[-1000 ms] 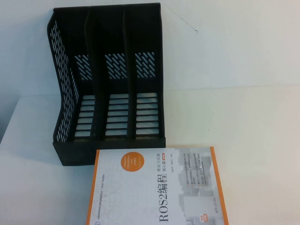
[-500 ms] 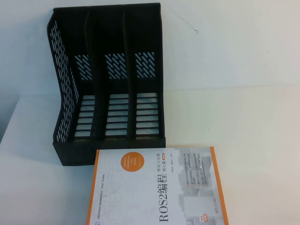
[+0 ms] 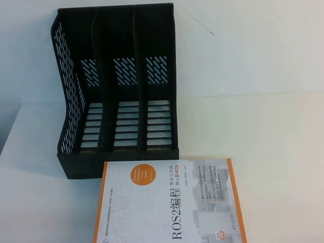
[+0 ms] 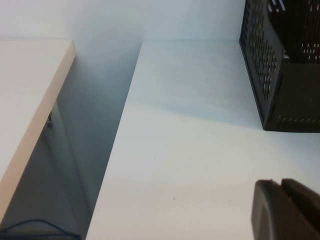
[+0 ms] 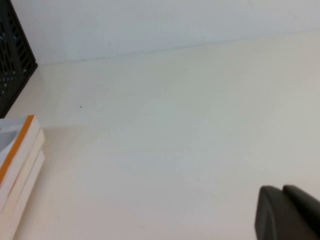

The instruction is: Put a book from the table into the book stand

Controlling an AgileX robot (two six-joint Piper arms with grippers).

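The book (image 3: 169, 202), white-grey with orange borders, an orange circle and a black "ROS2" title, lies flat on the white table (image 3: 273, 131) at the front middle, just before the book stand (image 3: 119, 96). That stand is a black rack with three upright compartments, all holding nothing. Neither arm shows in the high view. My left gripper (image 4: 280, 184) hangs shut over bare table to the left of the book stand (image 4: 282, 65). My right gripper (image 5: 281, 190) is shut above bare table to the right of the book (image 5: 17, 165), whose corner shows there.
The left wrist view shows the table's left edge (image 4: 117, 150), a gap, and a second, beige-edged surface (image 4: 30, 100) beyond it. A white wall rises behind the stand.
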